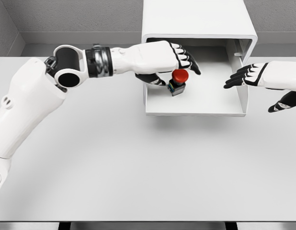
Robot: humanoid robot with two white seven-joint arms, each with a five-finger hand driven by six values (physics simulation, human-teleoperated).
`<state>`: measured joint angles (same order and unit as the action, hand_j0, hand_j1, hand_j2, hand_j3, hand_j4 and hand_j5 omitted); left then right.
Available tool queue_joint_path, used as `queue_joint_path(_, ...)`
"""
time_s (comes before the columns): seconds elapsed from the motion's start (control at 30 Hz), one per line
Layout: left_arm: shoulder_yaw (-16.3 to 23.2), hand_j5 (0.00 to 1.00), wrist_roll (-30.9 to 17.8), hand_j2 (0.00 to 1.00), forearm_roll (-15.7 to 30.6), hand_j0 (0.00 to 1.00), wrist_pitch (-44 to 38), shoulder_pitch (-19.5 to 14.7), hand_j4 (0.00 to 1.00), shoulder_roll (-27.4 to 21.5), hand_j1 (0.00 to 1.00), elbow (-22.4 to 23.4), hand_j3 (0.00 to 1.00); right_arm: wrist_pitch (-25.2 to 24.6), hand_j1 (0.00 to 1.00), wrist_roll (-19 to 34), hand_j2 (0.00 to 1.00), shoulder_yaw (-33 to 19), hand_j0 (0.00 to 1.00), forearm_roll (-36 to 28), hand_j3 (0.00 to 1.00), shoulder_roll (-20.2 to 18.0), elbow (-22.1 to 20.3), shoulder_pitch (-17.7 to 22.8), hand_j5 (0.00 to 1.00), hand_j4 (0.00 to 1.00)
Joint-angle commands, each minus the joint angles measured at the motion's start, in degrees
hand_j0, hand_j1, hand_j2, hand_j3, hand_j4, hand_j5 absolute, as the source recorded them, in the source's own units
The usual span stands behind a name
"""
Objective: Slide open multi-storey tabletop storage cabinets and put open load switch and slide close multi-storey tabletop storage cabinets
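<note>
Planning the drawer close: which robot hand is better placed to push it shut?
Right, probably. The right robot hand hovers open by the pulled-out white drawer's side wall; the left robot hand is over the red-capped switch inside.

The left arm (28, 103) is built of smooth, glossy white shells. Its elbow joint (68, 67) is a white ring around a black drum with a round black end cap. Just beyond the elbow joint sits a dark, ribbed grey-black wrist band (98, 61). Near the arm's left edge, two small round marks show on the shell. The left hand (160, 60) has a white back and black fingers with white segment plates. The right hand (263, 79) matches it: white back, black fingers, white plates.
</note>
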<state>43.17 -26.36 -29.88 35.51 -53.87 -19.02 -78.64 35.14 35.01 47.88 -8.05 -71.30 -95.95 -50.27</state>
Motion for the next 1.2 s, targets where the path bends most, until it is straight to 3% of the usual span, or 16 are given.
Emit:
queue_joint_path(0.0,-0.5,0.94,-0.3,0.94,4.6,0.94,-0.5,0.0,0.94,-1.9,0.94,-1.9,0.94,-0.1,1.0,0.0,1.0,0.0,1.0,-0.3,1.0,-0.1,0.0,0.0,1.0,1.0)
queue_joint_path(0.27,-0.5,0.94,-0.4,0.94,9.9,0.94,-0.5,0.1,0.94,-8.0,0.94,-8.1,0.94,-0.1,1.0,0.0,1.0,0.0,1.0,-0.3,1.0,-0.2,-0.1,0.1,1.0,1.0)
queue_joint_path(0.43,-0.4,0.99,-0.6,0.99,20.6,0.99,-0.5,0.3,0.99,-16.1,0.99,-13.8,0.99,-0.1,1.0,0.0,1.0,0.0,1.0,-0.3,1.0,0.2,-0.1,0.2,1.0,1.0)
queue_joint_path(0.53,1.4,1.0,-0.5,1.0,30.5,1.0,-0.5,1.4,1.0,-25.8,1.0,-17.5,1.0,-0.1,1.0,0.0,1.0,0.1,1.0,-0.4,1.0,0.6,-0.1,0.4,1.0,1.0)
queue_joint_path(0.6,1.5,1.0,-0.5,1.0,33.1,1.0,-0.5,3.3,1.0,-29.8,1.0,-20.0,1.0,-0.1,1.0,0.0,1.0,0.1,1.0,-0.4,1.0,1.1,-0.1,0.6,1.0,1.0)
queue_joint_path(0.7,1.5,1.0,-0.6,1.0,33.4,1.0,-0.5,5.1,1.0,-32.9,1.0,-20.0,1.0,-0.1,1.0,0.0,1.0,0.0,1.0,-0.4,1.0,2.3,0.0,1.5,1.0,1.0)
queue_joint_path(0.87,1.5,1.0,-0.6,1.0,33.1,1.0,-0.5,7.7,1.0,-32.7,1.0,-20.0,1.0,-0.1,1.0,0.0,1.0,0.1,1.0,-0.4,1.0,4.4,0.2,2.5,1.0,1.0)
queue_joint_path(1.17,1.5,1.0,-0.6,1.0,33.1,1.0,-0.5,8.9,1.0,-33.0,1.0,-19.7,1.0,-0.1,1.0,0.0,1.0,-0.2,1.0,0.1,1.0,10.7,2.7,2.6,1.0,1.0)
